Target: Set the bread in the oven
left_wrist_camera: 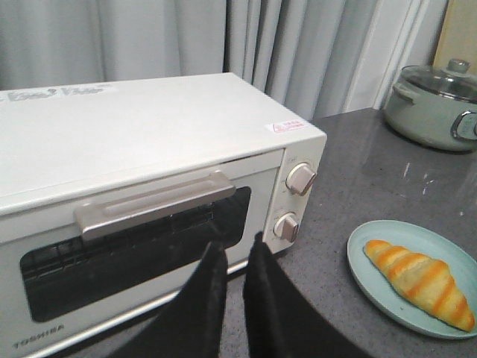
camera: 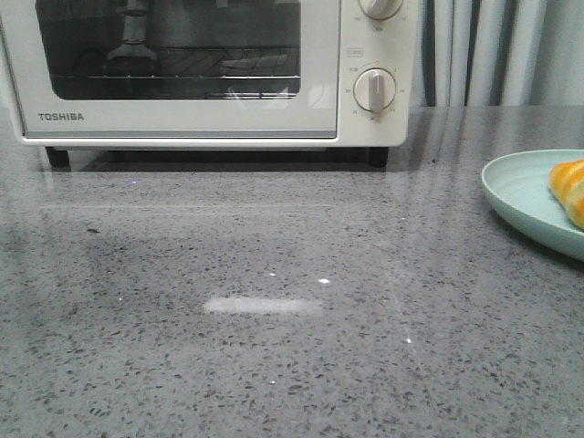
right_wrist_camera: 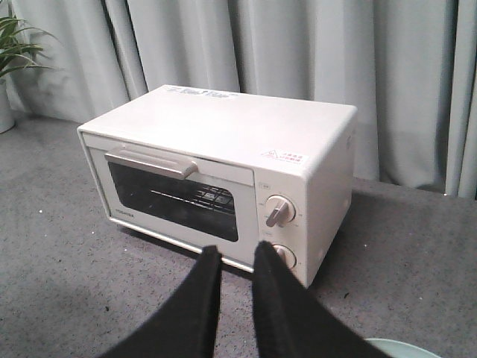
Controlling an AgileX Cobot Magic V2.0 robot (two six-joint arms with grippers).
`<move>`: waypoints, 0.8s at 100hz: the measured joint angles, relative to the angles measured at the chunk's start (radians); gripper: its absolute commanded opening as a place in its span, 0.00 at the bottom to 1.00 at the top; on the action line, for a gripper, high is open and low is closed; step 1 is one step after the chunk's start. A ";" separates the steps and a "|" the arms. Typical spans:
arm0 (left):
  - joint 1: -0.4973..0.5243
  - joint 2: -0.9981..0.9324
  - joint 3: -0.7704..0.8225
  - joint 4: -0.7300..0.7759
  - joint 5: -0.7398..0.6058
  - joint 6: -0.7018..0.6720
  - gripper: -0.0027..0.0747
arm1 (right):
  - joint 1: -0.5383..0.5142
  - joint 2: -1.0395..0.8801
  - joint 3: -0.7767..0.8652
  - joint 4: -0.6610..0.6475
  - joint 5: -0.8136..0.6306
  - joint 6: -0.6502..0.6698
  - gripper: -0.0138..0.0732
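Note:
The oven [camera: 319,64] stands at the back of the grey counter with its glass door closed, and a wire rack shows behind the window. Its door handle [left_wrist_camera: 153,203] runs along the top of the door. The bread [left_wrist_camera: 421,282], golden-orange with pale stripes, lies on a pale green plate [left_wrist_camera: 440,242] to the right of the oven; only its end [camera: 570,187] shows in the front view. My left gripper [left_wrist_camera: 235,250] hovers in front of the oven door, shut and empty. My right gripper [right_wrist_camera: 235,252] hangs farther back from the oven [right_wrist_camera: 223,127], shut and empty. Neither gripper shows in the front view.
A grey-green lidded pot [left_wrist_camera: 436,104] sits on the counter behind and right of the plate. Grey curtains [right_wrist_camera: 298,60] hang behind the oven, and a potted plant [right_wrist_camera: 15,45] stands beyond its left end. Two round dials [camera: 374,89] are on the oven's right panel.

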 measured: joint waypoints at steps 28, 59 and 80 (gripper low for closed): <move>0.000 0.163 0.000 -0.267 -0.093 0.320 0.01 | 0.000 0.000 -0.004 0.000 0.028 -0.002 0.25; 0.000 0.266 0.099 -0.712 -0.171 0.760 0.01 | 0.000 0.000 -0.004 0.000 0.027 -0.039 0.25; 0.000 0.341 0.130 -0.852 -0.165 0.972 0.01 | 0.000 0.000 -0.004 0.000 0.022 -0.045 0.25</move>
